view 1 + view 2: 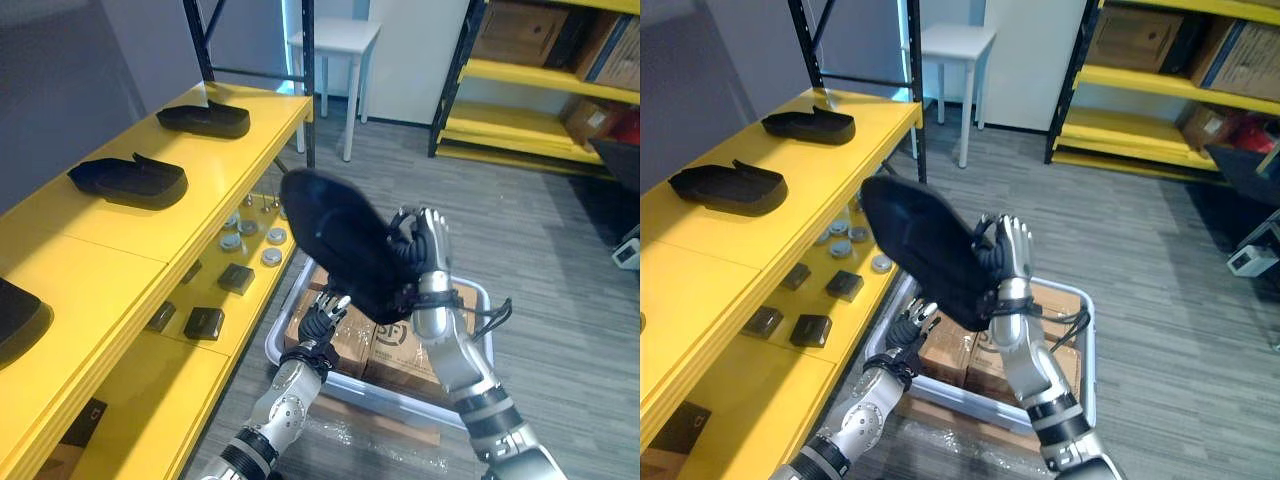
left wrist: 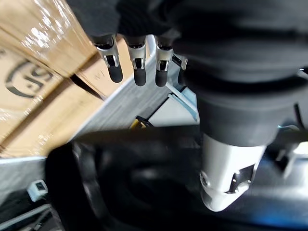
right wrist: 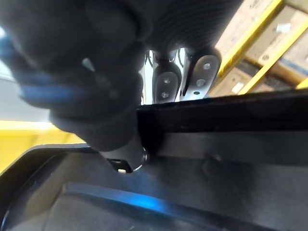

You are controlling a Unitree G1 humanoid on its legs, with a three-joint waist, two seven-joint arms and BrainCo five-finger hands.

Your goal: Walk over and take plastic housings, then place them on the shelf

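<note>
Right hand (image 1: pixel 428 262): raised in the air, fingers (image 3: pixel 166 85) and thumb clamped over the edge of a black shoe-shaped plastic housing (image 1: pixel 340 240).
Held housing: tilted, aloft above the grey plastic bin (image 1: pixel 487 330) of wrapped cardboard boxes (image 1: pixel 395 352), just beside the yellow shelf (image 1: pixel 120 255).
Left hand (image 1: pixel 322 315): low by the bin's near rim, fingers loose and straight, nothing in them.
Shelf top: three more black housings (image 1: pixel 130 180) lying flat, well apart.
Lower level: small black blocks (image 1: pixel 204 322) and silver round parts (image 1: pixel 272 256).

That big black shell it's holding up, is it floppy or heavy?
Probably stiff: the black housing holds its shape though the right hand grips just one edge. Likely light for its size, since one hand holds it aloft. It looks smooth, so it might slip.
</note>
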